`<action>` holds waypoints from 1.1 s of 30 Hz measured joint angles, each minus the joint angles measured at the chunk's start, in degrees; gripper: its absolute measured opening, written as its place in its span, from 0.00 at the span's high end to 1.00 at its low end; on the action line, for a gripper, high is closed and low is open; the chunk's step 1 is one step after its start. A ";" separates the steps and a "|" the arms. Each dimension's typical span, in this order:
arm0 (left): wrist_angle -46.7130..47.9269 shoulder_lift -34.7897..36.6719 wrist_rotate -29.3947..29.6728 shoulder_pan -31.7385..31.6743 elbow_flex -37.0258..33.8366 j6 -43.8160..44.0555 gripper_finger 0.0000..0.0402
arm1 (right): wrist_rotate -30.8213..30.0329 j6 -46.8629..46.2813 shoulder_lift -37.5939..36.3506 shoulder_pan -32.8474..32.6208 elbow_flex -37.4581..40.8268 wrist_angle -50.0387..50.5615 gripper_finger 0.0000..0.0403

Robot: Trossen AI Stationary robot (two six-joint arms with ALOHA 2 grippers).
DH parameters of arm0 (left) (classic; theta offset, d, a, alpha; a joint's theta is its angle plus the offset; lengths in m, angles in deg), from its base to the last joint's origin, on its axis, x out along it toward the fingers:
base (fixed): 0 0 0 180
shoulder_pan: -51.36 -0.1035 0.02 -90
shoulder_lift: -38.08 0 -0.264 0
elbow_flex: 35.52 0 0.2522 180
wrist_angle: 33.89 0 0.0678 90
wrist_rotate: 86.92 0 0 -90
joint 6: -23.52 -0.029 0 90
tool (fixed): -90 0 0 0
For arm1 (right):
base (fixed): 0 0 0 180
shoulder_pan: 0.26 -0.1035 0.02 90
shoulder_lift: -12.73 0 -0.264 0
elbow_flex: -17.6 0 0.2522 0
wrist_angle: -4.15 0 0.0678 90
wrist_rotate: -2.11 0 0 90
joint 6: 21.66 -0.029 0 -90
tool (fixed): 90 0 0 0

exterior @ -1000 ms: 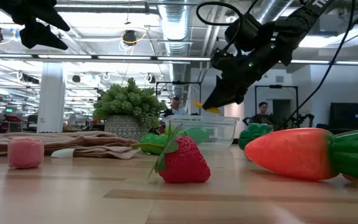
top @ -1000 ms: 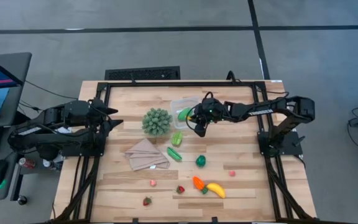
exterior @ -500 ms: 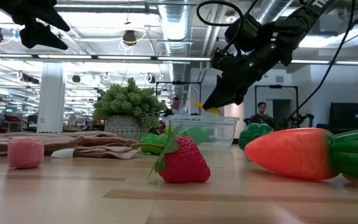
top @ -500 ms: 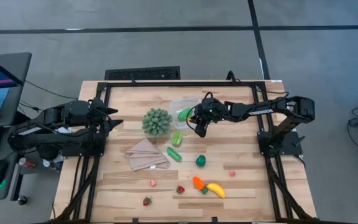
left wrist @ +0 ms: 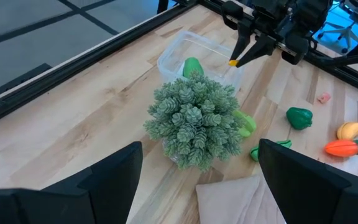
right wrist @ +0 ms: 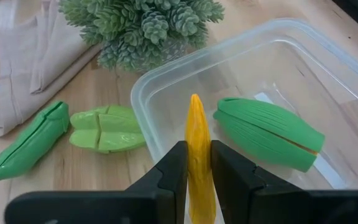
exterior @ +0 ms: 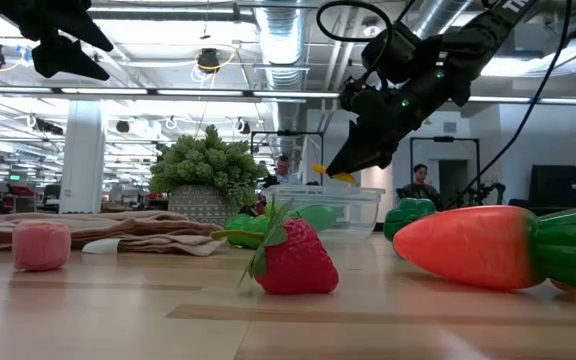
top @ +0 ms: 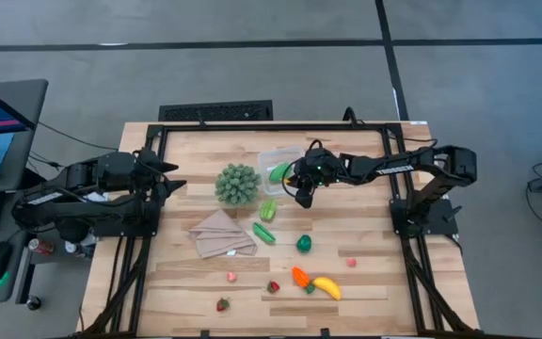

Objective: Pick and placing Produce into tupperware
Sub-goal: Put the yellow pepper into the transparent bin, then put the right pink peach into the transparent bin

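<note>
My right gripper (right wrist: 197,180) is shut on a slim yellow toy piece (right wrist: 196,134) just above the near rim of the clear tupperware (top: 273,158); the piece also shows in the low view (exterior: 334,174). A ribbed green toy vegetable (right wrist: 269,134) lies inside the tupperware. On the table lie a split green pod (top: 268,208), a green pod (top: 263,233), a green pepper (top: 303,244), a carrot (top: 299,278), a banana (top: 326,287) and small red strawberries (top: 273,286). My left gripper (top: 170,176) hangs open above the table's left side. My right gripper pinches the yellow piece's rear half (right wrist: 199,163) between its two fingers. The fingers slant down from the table's right side and lie along the piece. Its pointed front end (right wrist: 194,102) sticks out past the fingertips, clear of the tupperware and the table.
A bushy green potted plant stands left of the tupperware, with a tan folded cloth (top: 220,234) nearer the front edge. Small pink pieces (top: 231,277) (top: 352,262) lie loose on the wood. A black frame (top: 280,125) runs along the table's edges.
</note>
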 joint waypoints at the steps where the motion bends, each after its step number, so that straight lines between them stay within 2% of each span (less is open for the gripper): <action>1: 0.00 0.00 0.00 -0.01 0.00 0.00 0.23 | -0.04 0.00 0.00 0.00 0.00 0.00 0.84; 16: 0.00 0.00 0.02 -0.01 0.00 0.00 0.23 | -2.67 0.02 -0.02 0.11 0.00 0.00 0.82; 27: 0.00 0.00 0.02 0.01 0.00 0.00 0.23 | -2.67 -0.39 -0.02 0.11 0.00 0.00 0.58; 33: 0.00 0.00 0.33 -0.01 0.00 -0.09 0.23 | -2.62 -1.80 -0.02 0.11 0.01 0.00 0.51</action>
